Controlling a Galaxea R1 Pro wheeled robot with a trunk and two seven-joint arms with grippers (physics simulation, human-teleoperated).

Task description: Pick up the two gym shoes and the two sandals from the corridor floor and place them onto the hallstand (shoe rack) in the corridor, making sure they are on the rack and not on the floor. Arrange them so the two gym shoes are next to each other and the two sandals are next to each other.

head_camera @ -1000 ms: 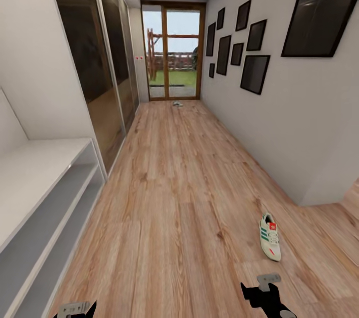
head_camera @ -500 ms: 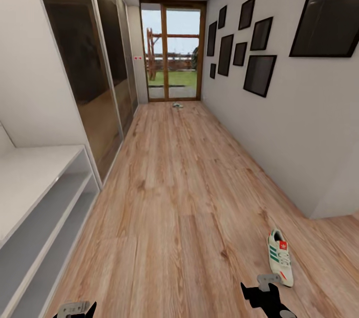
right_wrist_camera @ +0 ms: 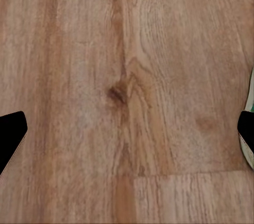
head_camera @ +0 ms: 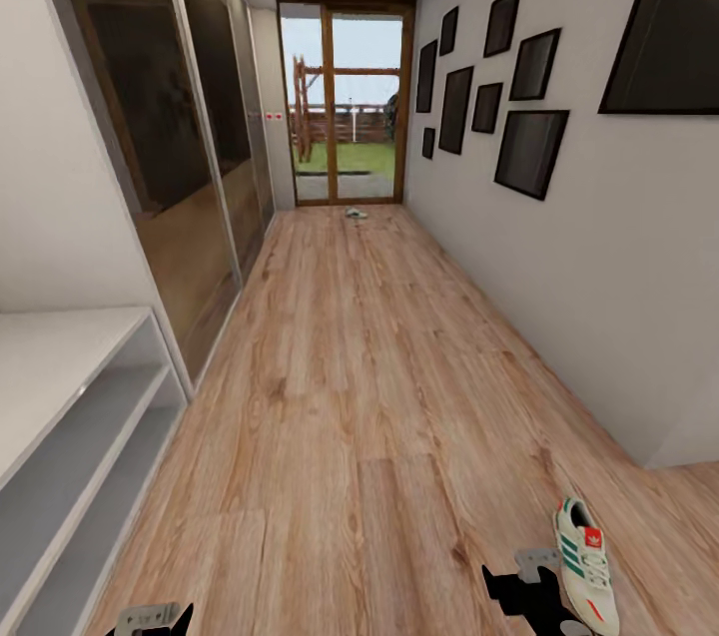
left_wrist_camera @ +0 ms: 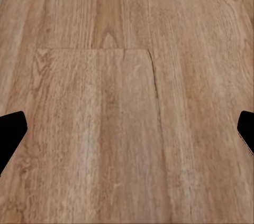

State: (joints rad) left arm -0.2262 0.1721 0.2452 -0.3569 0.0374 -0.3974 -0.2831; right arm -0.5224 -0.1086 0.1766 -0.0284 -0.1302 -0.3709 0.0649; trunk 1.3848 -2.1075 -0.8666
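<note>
Wood-plank corridor floor point(head_camera: 350, 386) runs from the robot toward a glass door at the far end, and one gym shoe point(head_camera: 583, 564) lies on it at the near right, sole down, toe pointing toward the robot. Just left of it sits the right hand point(head_camera: 536, 584); in the right wrist view its two dark fingertips point(right_wrist_camera: 11, 137) stand wide apart with nothing between them, and the shoe's green-edged sole point(right_wrist_camera: 250, 129) is just beside one tip. The left hand point(head_camera: 150, 619), at the near left, is likewise spread and empty over bare planks. A second small shoe-like thing point(head_camera: 355, 213) lies far off by the door, too small to tell which kind.

Judging from this, the step is driving on down the corridor toward the far door, with the near shoe sliding past at the right and both hands held still.

At the near left, the hallstand point(head_camera: 60, 416) shows its pale bench top and two open shelves, all bare of shoes; the sandals I cannot place
</note>
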